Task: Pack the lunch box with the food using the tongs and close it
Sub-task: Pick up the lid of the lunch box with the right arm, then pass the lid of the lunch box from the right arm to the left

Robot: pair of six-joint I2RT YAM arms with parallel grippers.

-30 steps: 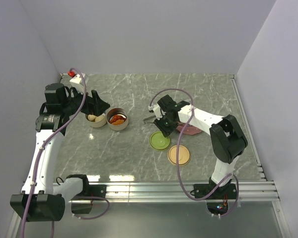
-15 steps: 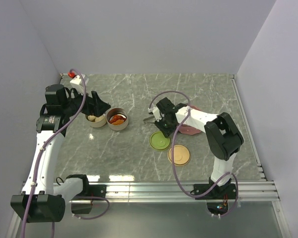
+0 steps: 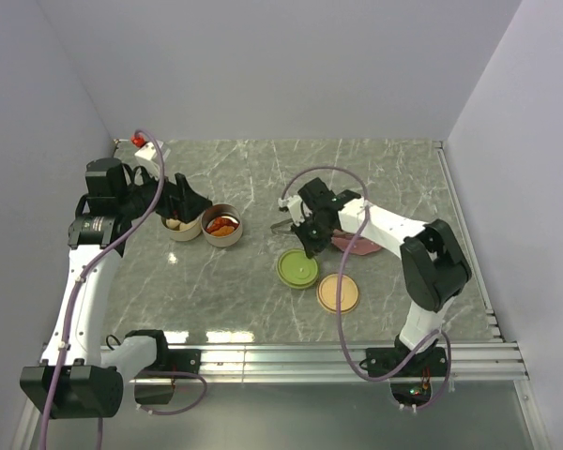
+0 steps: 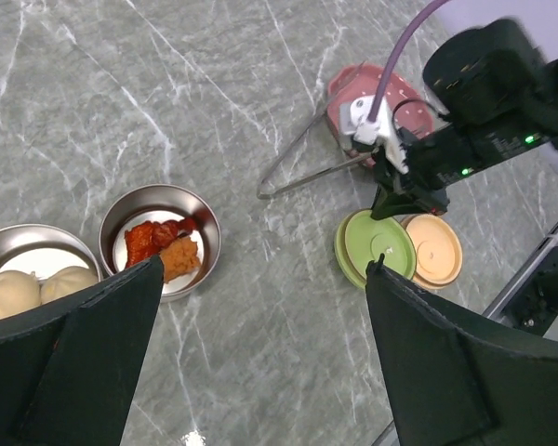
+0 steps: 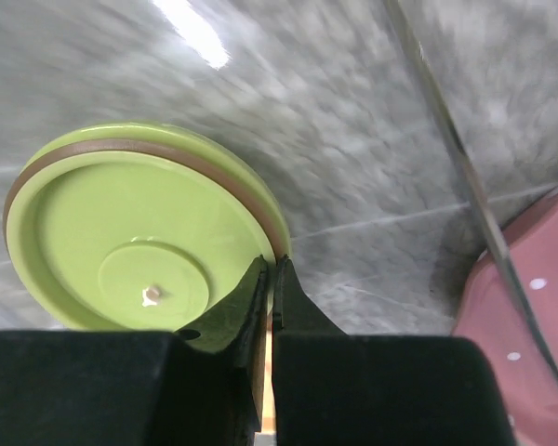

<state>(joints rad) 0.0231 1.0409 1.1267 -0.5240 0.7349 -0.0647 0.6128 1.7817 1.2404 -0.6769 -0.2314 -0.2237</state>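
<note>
The lunch box is two round steel tins. One tin (image 4: 209, 243) holds red-orange food chunks (image 4: 160, 249), the other (image 4: 37, 240) two pale balls (image 4: 17, 290). Their green lid (image 3: 297, 269) is tipped up, and the orange lid (image 3: 338, 292) lies flat on the table. My right gripper (image 5: 271, 269) is shut on the green lid's (image 5: 121, 232) rim, low over the table. The silver tongs (image 4: 307, 167) lie by the pink plate (image 4: 411, 104), with nothing holding them. My left gripper (image 4: 265, 279) hovers open above the tins, empty.
The pink plate (image 3: 358, 246) sits just right of my right gripper (image 3: 310, 251), with the tongs (image 3: 283, 225) to its left. White walls close in the marble table (image 3: 263, 178) at the back and sides. A metal rail (image 3: 338, 354) runs along the near edge.
My right gripper has closed onto the green lid's rim, and the lid has shifted slightly left. The left gripper has opened a little wider above the tins.
</note>
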